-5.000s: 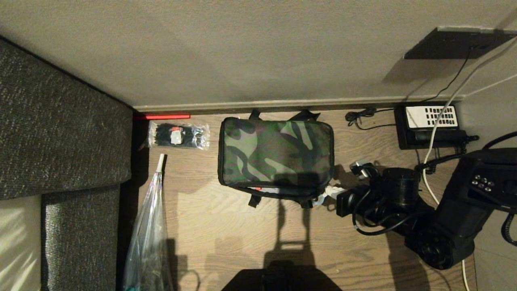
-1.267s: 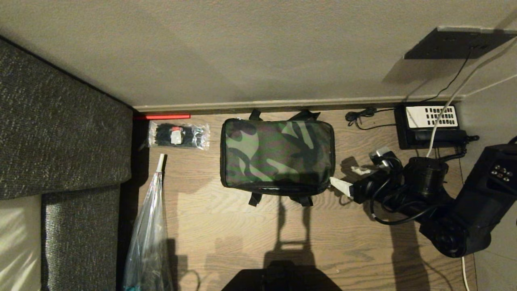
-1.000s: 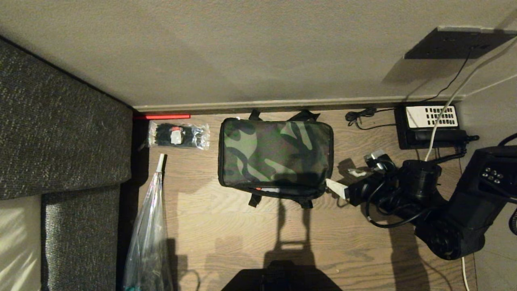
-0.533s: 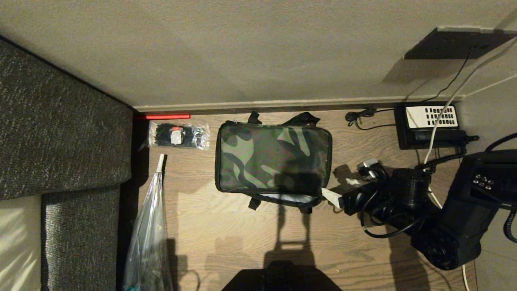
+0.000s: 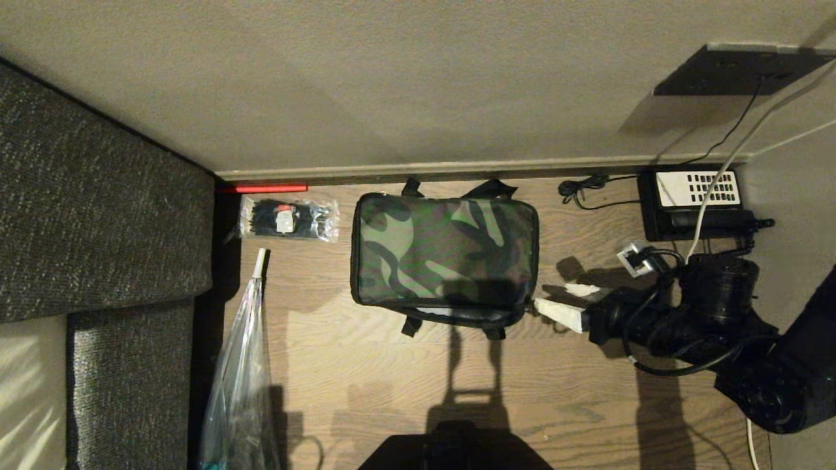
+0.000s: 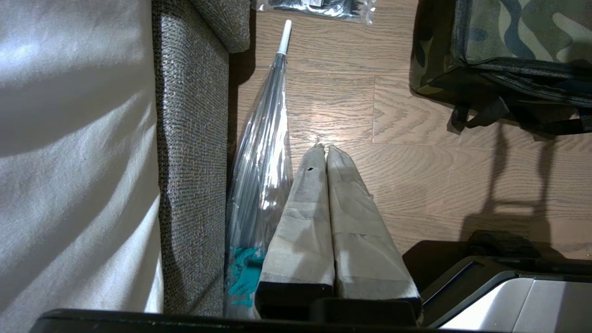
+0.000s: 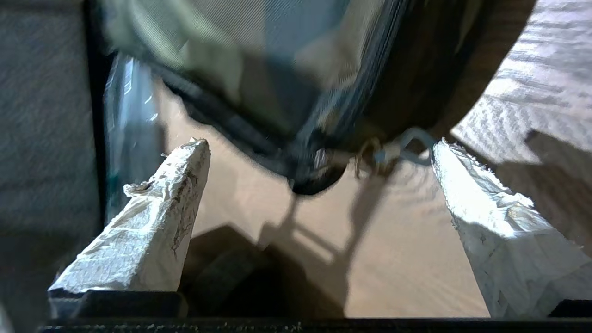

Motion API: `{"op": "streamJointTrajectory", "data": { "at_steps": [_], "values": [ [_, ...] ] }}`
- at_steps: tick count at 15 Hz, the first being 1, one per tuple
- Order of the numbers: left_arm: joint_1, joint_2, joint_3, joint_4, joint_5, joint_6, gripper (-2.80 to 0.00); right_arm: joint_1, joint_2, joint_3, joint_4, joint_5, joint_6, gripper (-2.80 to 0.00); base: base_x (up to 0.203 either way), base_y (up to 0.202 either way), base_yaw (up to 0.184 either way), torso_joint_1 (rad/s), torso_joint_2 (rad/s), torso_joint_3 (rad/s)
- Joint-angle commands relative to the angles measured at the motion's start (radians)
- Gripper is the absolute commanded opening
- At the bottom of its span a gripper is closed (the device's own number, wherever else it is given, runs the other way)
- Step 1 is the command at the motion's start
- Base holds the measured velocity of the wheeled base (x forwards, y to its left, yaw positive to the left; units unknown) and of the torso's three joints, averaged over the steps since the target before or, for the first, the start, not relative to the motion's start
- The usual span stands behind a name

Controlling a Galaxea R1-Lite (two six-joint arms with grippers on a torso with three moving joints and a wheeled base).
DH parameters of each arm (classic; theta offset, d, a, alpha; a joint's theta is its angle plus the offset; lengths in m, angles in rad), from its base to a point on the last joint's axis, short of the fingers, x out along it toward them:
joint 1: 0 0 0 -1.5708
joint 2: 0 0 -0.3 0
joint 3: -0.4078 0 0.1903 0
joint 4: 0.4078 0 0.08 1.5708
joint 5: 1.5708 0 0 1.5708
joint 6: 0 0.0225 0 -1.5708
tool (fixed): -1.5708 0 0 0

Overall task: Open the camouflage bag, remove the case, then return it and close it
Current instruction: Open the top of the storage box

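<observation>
The camouflage bag (image 5: 444, 251) lies flat on the wood floor by the wall, its lid down and a thin pale slit showing along its near edge. My right gripper (image 5: 563, 301) hovers just off the bag's near right corner, open, with nothing between its white-taped fingers. In the right wrist view the bag's corner (image 7: 259, 60) and a zipper pull with a ring (image 7: 384, 155) sit just ahead of the right gripper (image 7: 319, 144). My left gripper (image 6: 325, 149) is shut and parked high beside the sofa, away from the bag (image 6: 518, 46). The case is out of view.
A clear packet of black ties (image 5: 289, 219) lies left of the bag. A wrapped umbrella (image 5: 241, 365) leans along the grey sofa (image 5: 98, 215). A black telephone (image 5: 695, 202) and cables (image 5: 581, 186) sit at the right by the wall.
My right gripper has risen a little and opened, still just off the bag's near right corner. The lid's near edge, lifted half a second ago, has dropped and the bag shifted slightly back.
</observation>
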Motion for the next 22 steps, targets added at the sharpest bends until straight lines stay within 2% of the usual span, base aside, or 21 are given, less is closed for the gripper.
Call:
{"op": "streamJointTrajectory", "data": {
  "at_steps": [1, 5, 11, 17, 22],
  "values": [
    [0.001, -0.002, 0.003, 0.000, 0.001, -0.001, -2.80, -0.039, -0.021, 0.019, 0.023, 0.019, -0.072, 0.00, 0.000, 0.000, 0.000, 0.000, 0.00, 0.000],
    [0.001, -0.002, 0.003, 0.000, 0.001, -0.001, -2.80, -0.056, 0.057, 0.016, 0.069, 0.020, -0.307, 0.00, 0.000, 0.000, 0.000, 0.000, 0.00, 0.000],
    [0.001, -0.002, 0.003, 0.000, 0.001, -0.001, -2.80, -0.054, 0.203, -0.027, -0.019, 0.023, -0.455, 0.00, 0.000, 0.000, 0.000, 0.000, 0.00, 0.000],
    [0.001, -0.002, 0.003, 0.000, 0.001, -0.001, -2.80, -0.003, 0.326, -0.110, -0.127, 0.018, -0.472, 0.00, 0.000, 0.000, 0.000, 0.000, 0.00, 0.000],
    [0.001, 0.000, 0.003, 0.000, 0.001, -0.001, -2.80, 0.004, 0.387, -0.199, -0.142, 0.017, -0.473, 0.00, 0.000, 0.000, 0.000, 0.000, 0.00, 0.000]
  ]
}}
